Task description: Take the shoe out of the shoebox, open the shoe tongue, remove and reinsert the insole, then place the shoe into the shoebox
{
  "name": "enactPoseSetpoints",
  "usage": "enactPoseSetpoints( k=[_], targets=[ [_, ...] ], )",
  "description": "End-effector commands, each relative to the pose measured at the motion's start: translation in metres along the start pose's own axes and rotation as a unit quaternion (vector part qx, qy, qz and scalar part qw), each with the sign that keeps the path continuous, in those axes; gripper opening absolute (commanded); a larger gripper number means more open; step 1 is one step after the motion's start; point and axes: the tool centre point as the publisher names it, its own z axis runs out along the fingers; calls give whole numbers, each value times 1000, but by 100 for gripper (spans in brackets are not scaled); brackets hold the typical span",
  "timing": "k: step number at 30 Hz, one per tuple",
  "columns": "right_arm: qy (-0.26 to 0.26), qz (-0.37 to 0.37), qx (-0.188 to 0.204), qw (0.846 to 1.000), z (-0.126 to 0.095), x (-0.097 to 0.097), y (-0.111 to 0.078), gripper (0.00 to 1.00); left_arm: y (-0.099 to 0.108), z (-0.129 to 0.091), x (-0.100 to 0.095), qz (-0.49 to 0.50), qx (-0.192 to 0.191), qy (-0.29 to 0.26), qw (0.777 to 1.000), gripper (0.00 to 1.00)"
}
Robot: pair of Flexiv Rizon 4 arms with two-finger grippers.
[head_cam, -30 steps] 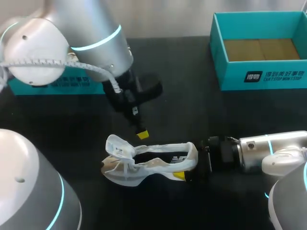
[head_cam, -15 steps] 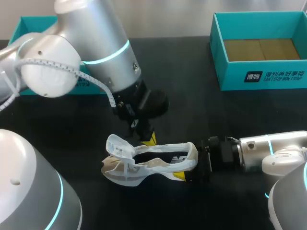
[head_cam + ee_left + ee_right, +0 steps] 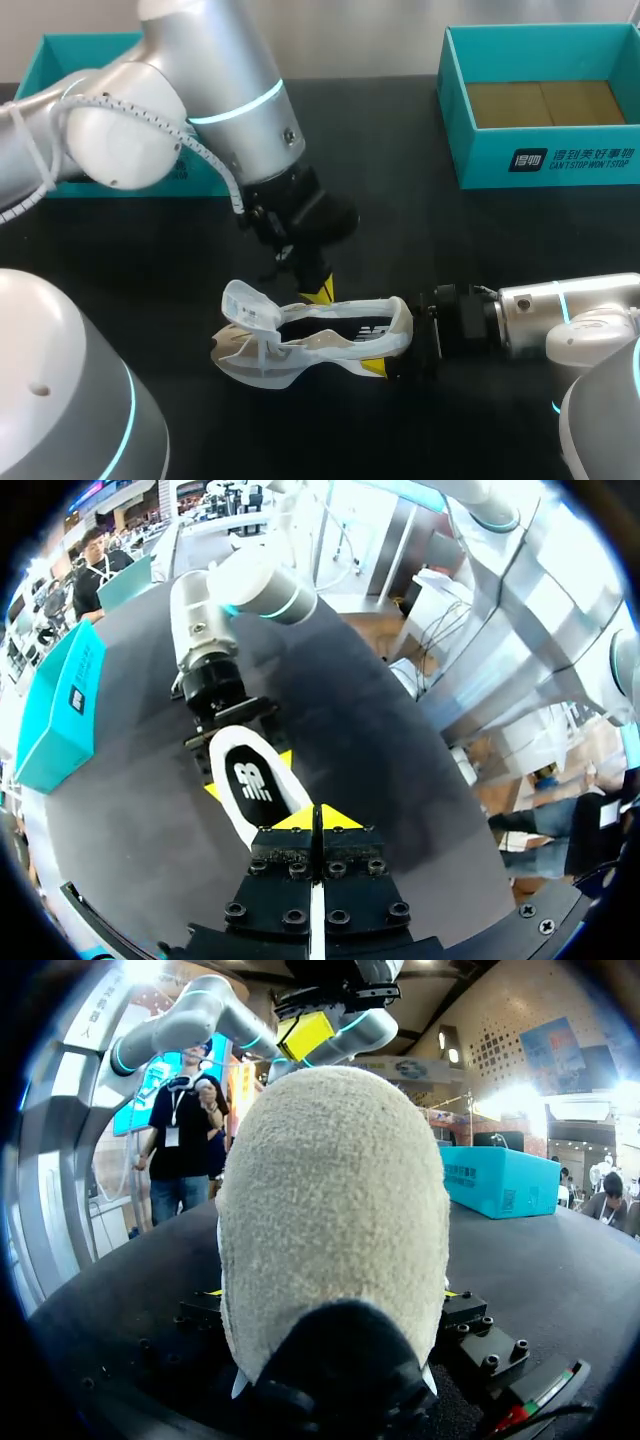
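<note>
A white shoe (image 3: 300, 345) lies on the black table (image 3: 420, 240) with its toe to the left and its tongue (image 3: 245, 305) raised. My right gripper (image 3: 398, 352) holds the heel from both sides. In the right wrist view the heel (image 3: 335, 1220) fills the space between that gripper's (image 3: 330, 1298) fingers. My left gripper (image 3: 320, 293) is shut and empty, its yellow tips just over the far edge of the shoe's opening. In the left wrist view the left gripper (image 3: 318, 818) hangs over the black insole (image 3: 250, 785).
The open teal shoebox (image 3: 455, 110) stands at the back right, with brown card on its floor. A second teal box (image 3: 50, 70) sits at the back left, partly behind my left arm. In the right wrist view a teal box (image 3: 500, 1180) lies beyond the shoe.
My left arm has swung right and down, bringing its shut tips from above the table to the shoe's opening. The shoe and the right arm have kept still.
</note>
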Motion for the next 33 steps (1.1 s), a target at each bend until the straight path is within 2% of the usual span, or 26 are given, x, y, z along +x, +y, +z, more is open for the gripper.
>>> enactPoseSetpoints(
  k=[1,5,7,21,26,30,33],
  targets=[
    [0,0,2,1000,0,0,1,0,-4,25,-7,-13,-18,-18,1000,0],
    [0,0,2,1000,0,0,1,0,-5,46,-16,-47,-25,-27,998,0],
    [0,0,2,1000,0,0,1,0,-3,53,-20,-66,-10,-21,998,0],
    [0,0,2,1000,0,0,1,0,-3,53,-20,-66,-10,-21,998,0],
    [0,0,2,1000,0,0,1,0,-14,64,-31,-110,-32,-25,993,0],
    [0,0,2,1000,0,0,1,0,-15,78,-39,-134,-52,-31,989,0],
    [0,0,2,1000,0,0,1,0,-16,87,-43,-134,-49,-28,989,0]
  ],
)
